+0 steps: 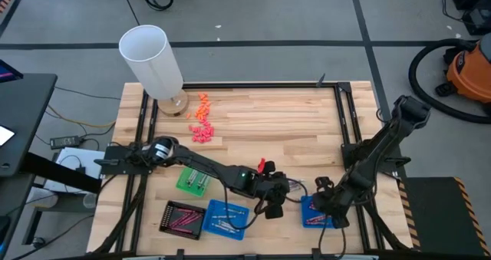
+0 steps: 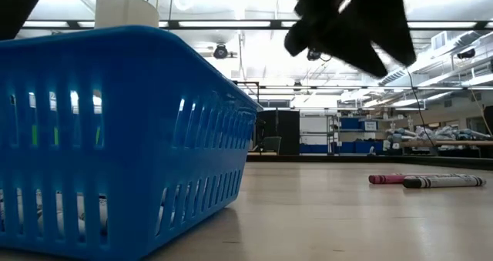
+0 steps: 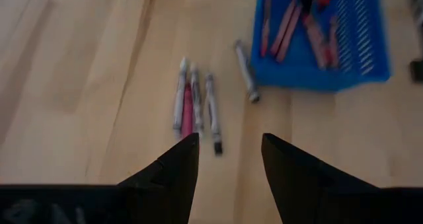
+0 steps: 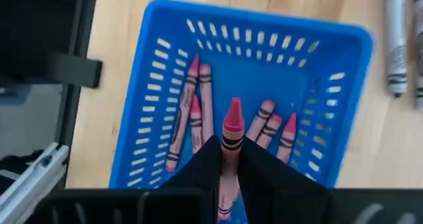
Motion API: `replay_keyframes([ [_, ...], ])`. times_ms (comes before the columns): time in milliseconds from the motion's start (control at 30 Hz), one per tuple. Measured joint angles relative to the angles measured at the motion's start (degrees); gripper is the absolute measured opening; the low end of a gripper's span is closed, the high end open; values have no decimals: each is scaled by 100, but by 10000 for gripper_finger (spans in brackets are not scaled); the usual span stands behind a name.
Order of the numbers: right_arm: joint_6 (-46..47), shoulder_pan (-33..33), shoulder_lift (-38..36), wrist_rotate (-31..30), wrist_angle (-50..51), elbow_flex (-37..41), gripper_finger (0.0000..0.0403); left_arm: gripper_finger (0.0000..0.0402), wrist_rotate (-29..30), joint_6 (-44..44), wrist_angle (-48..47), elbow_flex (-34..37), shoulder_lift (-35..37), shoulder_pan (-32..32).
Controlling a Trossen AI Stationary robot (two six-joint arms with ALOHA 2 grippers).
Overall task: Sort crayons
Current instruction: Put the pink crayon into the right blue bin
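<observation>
Pinching a pinkish-red crayon [image 4: 231,135] over the blue tray [image 4: 165,26] at the bench's right front, the right hand [image 4: 228,161] should lower before letting go, so it lands among those already inside. The left wrist and low views show the left hand [image 3: 230,159] spread above loose crayons [image 3: 195,102] beside that tray.
</observation>
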State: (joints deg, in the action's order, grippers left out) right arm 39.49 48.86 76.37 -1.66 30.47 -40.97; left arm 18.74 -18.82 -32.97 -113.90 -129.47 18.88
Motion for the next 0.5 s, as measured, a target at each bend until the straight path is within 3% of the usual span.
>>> replay_keyframes([
  [500, 63, -150, 488, 368, 128, -2, 62, 176, -82, -98, 441, -1, -569, -149],
])
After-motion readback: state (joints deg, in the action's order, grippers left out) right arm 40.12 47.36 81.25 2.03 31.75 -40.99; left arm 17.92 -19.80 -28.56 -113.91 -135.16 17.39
